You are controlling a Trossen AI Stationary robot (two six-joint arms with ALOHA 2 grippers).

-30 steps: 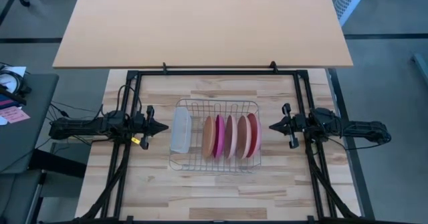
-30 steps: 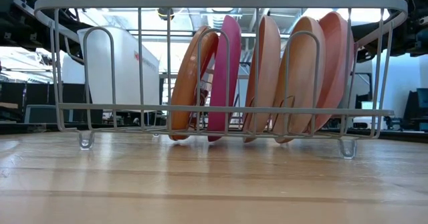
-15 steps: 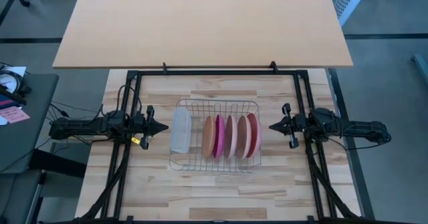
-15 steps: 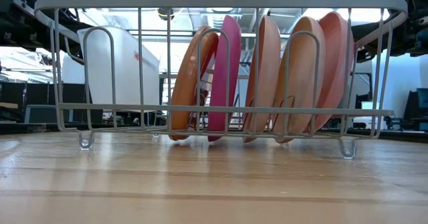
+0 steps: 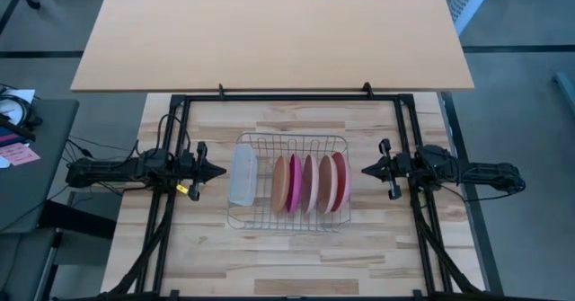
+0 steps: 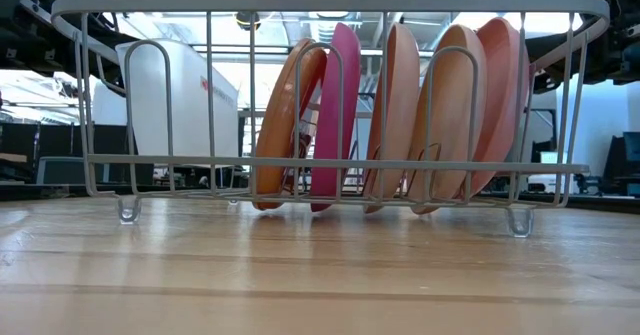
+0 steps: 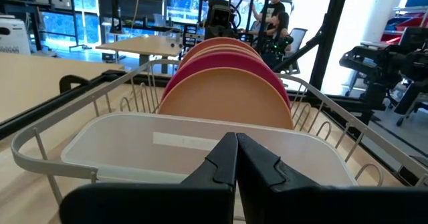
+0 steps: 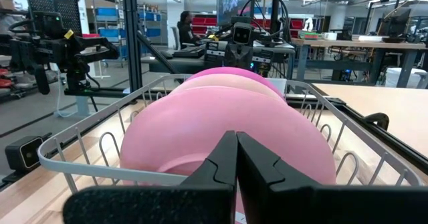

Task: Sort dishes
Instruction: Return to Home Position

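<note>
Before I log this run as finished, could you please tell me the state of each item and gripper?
Plates: five, standing on edge in the rack.
Tray: on edge in the rack, beside the plates.
Rack: upright on the table.
Left gripper: shut, empty, left of the rack.
Right gripper: shut, empty, right of the rack.

From the left wrist, the round orange-tan plastic plate [image 7: 224, 100] hides all but the top rims of the plates [image 7: 227, 58] behind it. From the right wrist, the round reddish-pink plastic plate [image 8: 200, 127] does the same. The low view's edges cut off the dark left arm [image 6: 25, 30] and right arm [image 6: 610, 60].
</note>
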